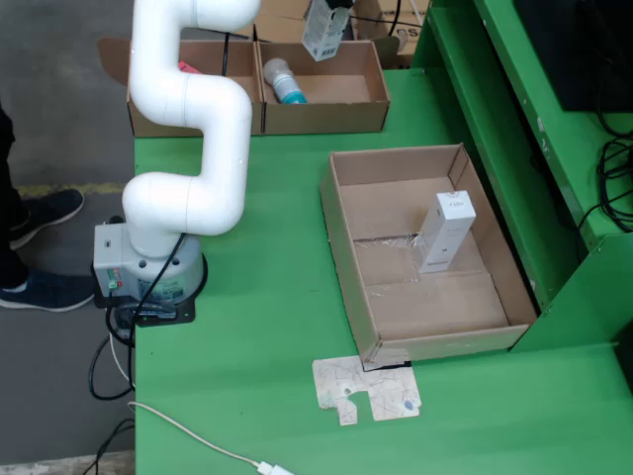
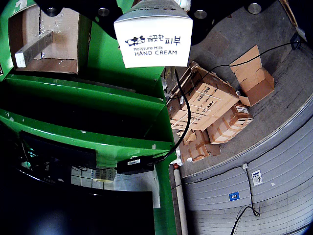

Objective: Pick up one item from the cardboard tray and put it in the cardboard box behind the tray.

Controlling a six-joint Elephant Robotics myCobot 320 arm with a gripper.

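Carton (image 2: 153,40) of hand cream, white, rectangular, printed "Moisture Milk HAND CREAM", clamped in gripper (image 1: 334,8) at top of fixed view, held up over pair of small brown boxes at far table edge. Right box (image 1: 322,89): plain corrugated walls, holding a capped cylindrical bottle (image 1: 283,81) with teal base lying on its side. Left box (image 1: 194,87): mostly hidden behind arm (image 1: 188,129). Arm: smooth glossy white, rounded tubular joints, grey base bolted near table edge. Tray (image 1: 420,252): wide, shallow, corrugated cardboard, floor seam taped with shiny clear tape; inside, second white carton (image 1: 445,232), tall and slim, standing upright. Table (image 1: 267,327): flat matte green. Flat cardboard scrap (image 1: 366,389), notched outline, lying just in front of tray. Thin white cable (image 1: 198,442) across near corner.
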